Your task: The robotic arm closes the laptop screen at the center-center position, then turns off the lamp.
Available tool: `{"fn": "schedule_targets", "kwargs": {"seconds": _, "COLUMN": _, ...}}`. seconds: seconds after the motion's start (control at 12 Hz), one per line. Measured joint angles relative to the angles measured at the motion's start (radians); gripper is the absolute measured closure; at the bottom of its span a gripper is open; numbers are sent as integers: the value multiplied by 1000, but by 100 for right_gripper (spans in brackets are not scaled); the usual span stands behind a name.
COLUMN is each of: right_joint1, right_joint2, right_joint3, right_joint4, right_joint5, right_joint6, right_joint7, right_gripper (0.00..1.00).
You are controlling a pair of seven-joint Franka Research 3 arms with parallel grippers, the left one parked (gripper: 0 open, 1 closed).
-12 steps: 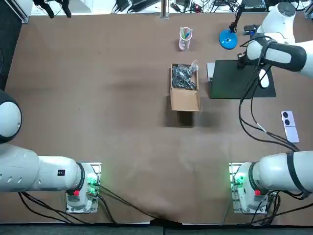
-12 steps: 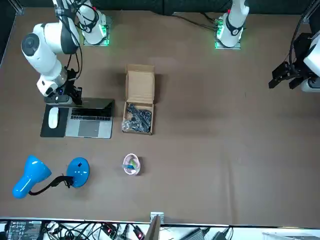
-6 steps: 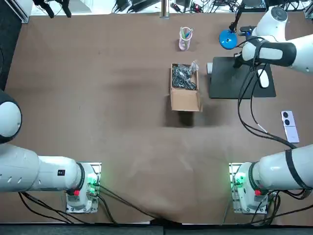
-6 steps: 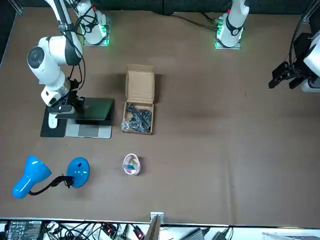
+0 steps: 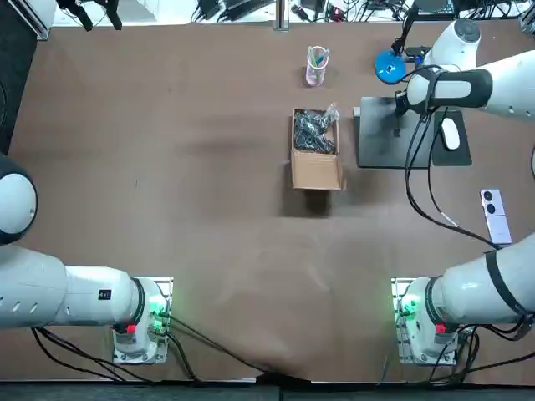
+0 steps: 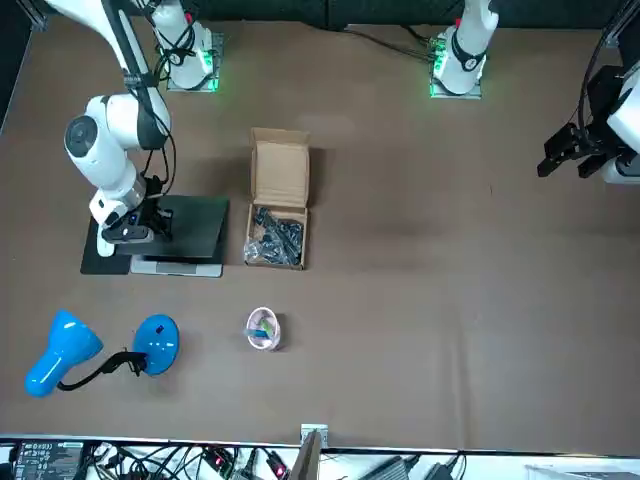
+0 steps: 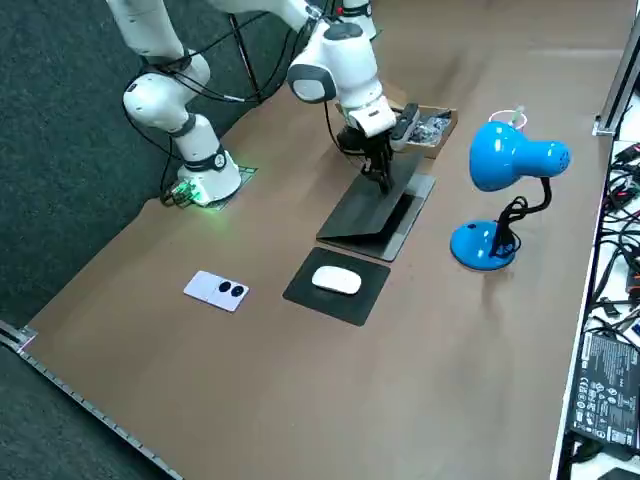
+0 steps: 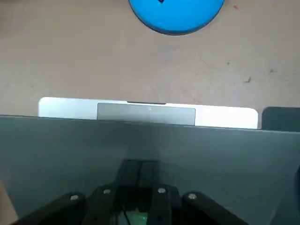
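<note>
Brown table, holding the following. Grey laptop: on the far part of the robot's right half, between the box and the mouse pad; its dark lid is tilted low over the silver base, with a narrow gap open at the front edge, where a strip of base and trackpad shows past the lid in the wrist view. Right gripper: pointing down on the lid's outer face, near its middle; its two black fingers are pressed together side by side with nothing between them, their tips touching the lid. Blue desk lamp: round base just beyond the laptop's far edge, apart from it, with a black cable at the stem. White computer mouse: on a black rectangular mouse pad that touches or nearly touches the laptop's right side. Open cardboard box: just left of the laptop, with a clear bag of dark small parts in its far end. Small translucent pink cup: beyond the box, upright. Pale flat phone: near the table's right edge, well apart from the laptop.
</note>
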Motion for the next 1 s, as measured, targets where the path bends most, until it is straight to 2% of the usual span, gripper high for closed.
{"fn": "schedule_targets", "kwargs": {"seconds": 1.0, "right_joint1": 0, "right_joint2": 155, "right_joint3": -1, "right_joint4": 87, "right_joint5": 0, "right_joint6": 18, "right_joint7": 0, "right_gripper": 98}}
